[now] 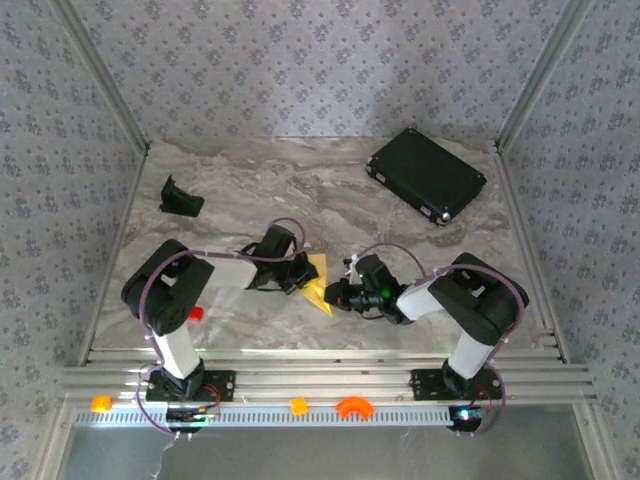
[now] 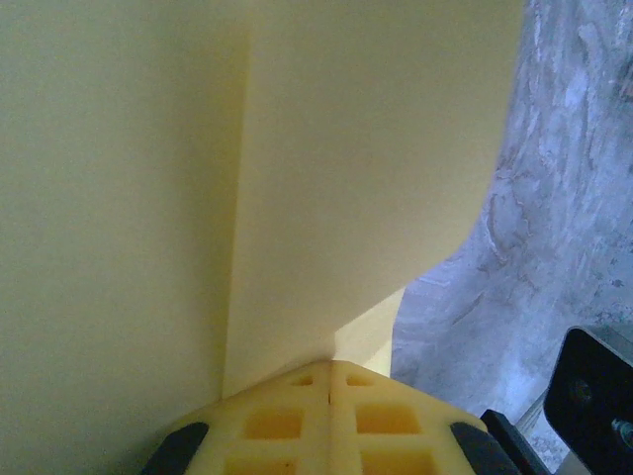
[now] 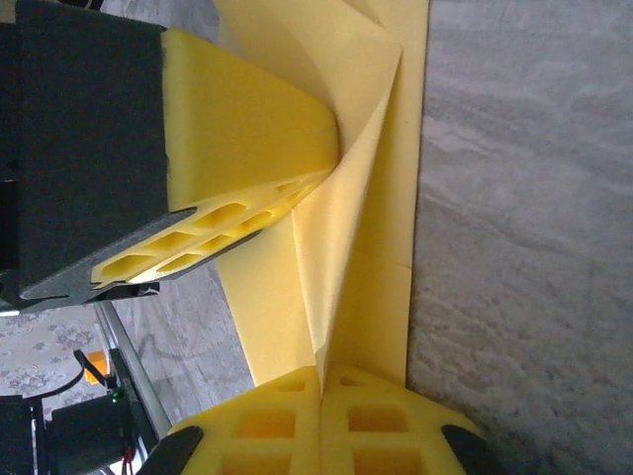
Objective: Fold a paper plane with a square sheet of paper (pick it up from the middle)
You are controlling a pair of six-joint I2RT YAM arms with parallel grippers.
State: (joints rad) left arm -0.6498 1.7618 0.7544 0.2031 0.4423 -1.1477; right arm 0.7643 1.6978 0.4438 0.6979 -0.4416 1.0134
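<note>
The pale-yellow sheet of paper (image 1: pixel 318 281) sits in the near half of the table (image 1: pixel 330 190), around its middle, folded into layers with a sharp crease between them. It is caught between the two grippers. The left gripper (image 2: pixel 329 368) is clamped on its left side, yellow fingertips pressed together with the paper running out from their seam. The right gripper (image 3: pixel 321 374) pinches the right side the same way, jaws closed on a fold. In the right wrist view the left gripper's fingers (image 3: pixel 247 129) grip the sheet just beyond. Far right on the marble table lies a black rectangular case (image 1: pixel 427 175); far left, a small black object (image 1: pixel 180 198). A small red block (image 1: pixel 196 313) sits beside the left arm, and orange plastic pieces (image 1: pixel 352 406) rest on the near rail.
</note>
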